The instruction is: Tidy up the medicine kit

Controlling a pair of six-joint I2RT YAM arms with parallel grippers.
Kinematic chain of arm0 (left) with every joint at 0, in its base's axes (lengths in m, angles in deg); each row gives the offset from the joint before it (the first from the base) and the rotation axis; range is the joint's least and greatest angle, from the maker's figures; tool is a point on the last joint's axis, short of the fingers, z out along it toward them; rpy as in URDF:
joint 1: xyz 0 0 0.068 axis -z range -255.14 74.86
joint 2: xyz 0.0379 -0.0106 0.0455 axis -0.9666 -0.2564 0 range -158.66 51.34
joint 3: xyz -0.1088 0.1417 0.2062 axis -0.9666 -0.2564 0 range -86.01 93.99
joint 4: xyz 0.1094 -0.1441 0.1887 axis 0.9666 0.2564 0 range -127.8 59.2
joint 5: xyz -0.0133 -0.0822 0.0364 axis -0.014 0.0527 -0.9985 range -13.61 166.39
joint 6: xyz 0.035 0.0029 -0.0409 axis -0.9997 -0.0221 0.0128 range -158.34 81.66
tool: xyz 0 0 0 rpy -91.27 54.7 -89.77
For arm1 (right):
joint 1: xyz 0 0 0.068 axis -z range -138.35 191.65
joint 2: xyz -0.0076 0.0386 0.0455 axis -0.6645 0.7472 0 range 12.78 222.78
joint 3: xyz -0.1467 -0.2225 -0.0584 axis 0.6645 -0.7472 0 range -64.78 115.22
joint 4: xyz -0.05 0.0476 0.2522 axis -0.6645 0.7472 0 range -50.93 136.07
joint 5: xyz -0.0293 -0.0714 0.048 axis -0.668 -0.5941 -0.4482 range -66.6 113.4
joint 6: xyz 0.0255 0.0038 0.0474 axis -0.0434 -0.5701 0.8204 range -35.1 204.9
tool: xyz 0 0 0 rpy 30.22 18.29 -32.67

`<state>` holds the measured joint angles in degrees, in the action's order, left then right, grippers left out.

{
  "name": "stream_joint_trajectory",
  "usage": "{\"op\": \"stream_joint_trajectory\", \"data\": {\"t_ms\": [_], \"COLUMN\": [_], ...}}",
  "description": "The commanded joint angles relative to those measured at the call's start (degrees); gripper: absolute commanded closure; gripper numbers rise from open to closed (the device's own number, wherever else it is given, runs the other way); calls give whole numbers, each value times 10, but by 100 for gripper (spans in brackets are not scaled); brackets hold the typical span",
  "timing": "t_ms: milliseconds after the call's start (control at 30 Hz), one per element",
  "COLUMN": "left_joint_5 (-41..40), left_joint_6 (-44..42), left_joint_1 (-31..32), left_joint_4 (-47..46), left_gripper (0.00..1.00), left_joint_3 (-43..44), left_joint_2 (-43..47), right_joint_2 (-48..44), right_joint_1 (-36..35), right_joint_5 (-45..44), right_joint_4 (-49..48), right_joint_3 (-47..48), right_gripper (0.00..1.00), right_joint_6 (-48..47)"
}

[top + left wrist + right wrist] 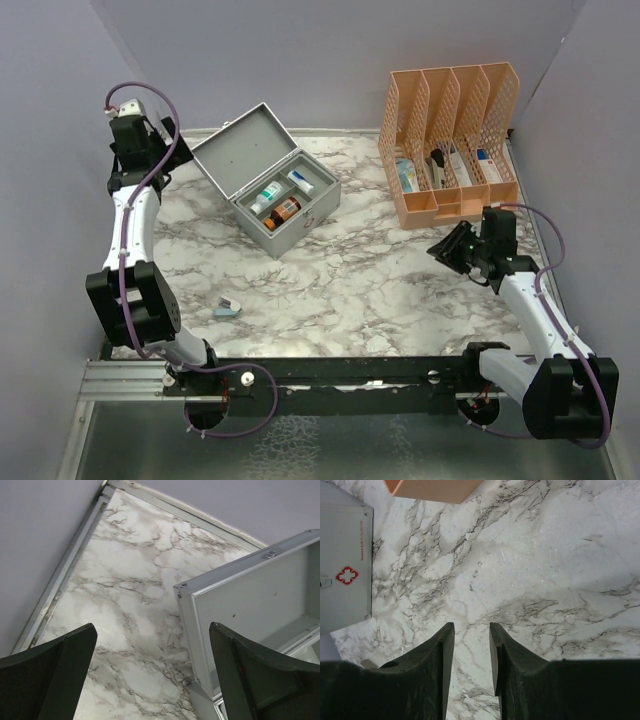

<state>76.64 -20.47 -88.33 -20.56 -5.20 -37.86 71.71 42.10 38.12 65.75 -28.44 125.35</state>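
Note:
The medicine kit point(300, 228) is a grey metal box standing open at the back left of the marble table, with its lid point(240, 150) leaning back. Inside lie a white and teal bottle point(270, 192), an orange-brown bottle point(286, 210) and a white tube with a blue cap point(301, 180). My left gripper point(168, 148) is raised just left of the lid, wide open and empty; its wrist view shows the lid's inner face point(250, 600) past the gripper point(152, 630). My right gripper point(447, 249) hovers right of centre, its jaws a little apart and empty point(471, 625). The kit's front with a red cross point(347, 575) lies to its left.
An orange mesh file organizer point(455, 140) with several medicine packs stands at the back right; its corner shows in the right wrist view point(430, 490). A small blue and white item point(227, 309) lies on the table near the front left. Lavender-grey walls close in on the left, back and right.

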Motion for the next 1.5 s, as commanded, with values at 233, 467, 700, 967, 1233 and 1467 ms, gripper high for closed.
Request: {"op": "stream_joint_trajectory", "data": {"t_ms": [233, 467, 700, 967, 1233, 1467], "left_joint_5": [236, 252, 336, 378, 426, 505], "left_joint_6": [52, 84, 131, 157, 130, 64], "left_joint_1": [-26, -36, -39, -39, -39, -38], "left_joint_4": [-129, -165, -204, -245, -291, -348], "left_gripper": [1, 1, 4, 9, 20, 21], "left_joint_3": [1, -4, -9, -22, -60, -124], "left_joint_2": [-62, -109, -145, -163, -137, -65], "right_joint_2": [0, -1, -2, -16, -20, -17], "right_joint_1": [-3, -4, -4, -5, -5, -5], "right_joint_5": [50, 56, 62, 58, 61, 63], "right_joint_4": [-36, -41, -40, -30, -32, -37], "right_joint_3": [1, -1, 2, 3, 2, -1], "right_gripper": [62, 62, 62, 62, 62, 62], "right_joint_6": [-22, -22, -26, -27, -23, -25]}}
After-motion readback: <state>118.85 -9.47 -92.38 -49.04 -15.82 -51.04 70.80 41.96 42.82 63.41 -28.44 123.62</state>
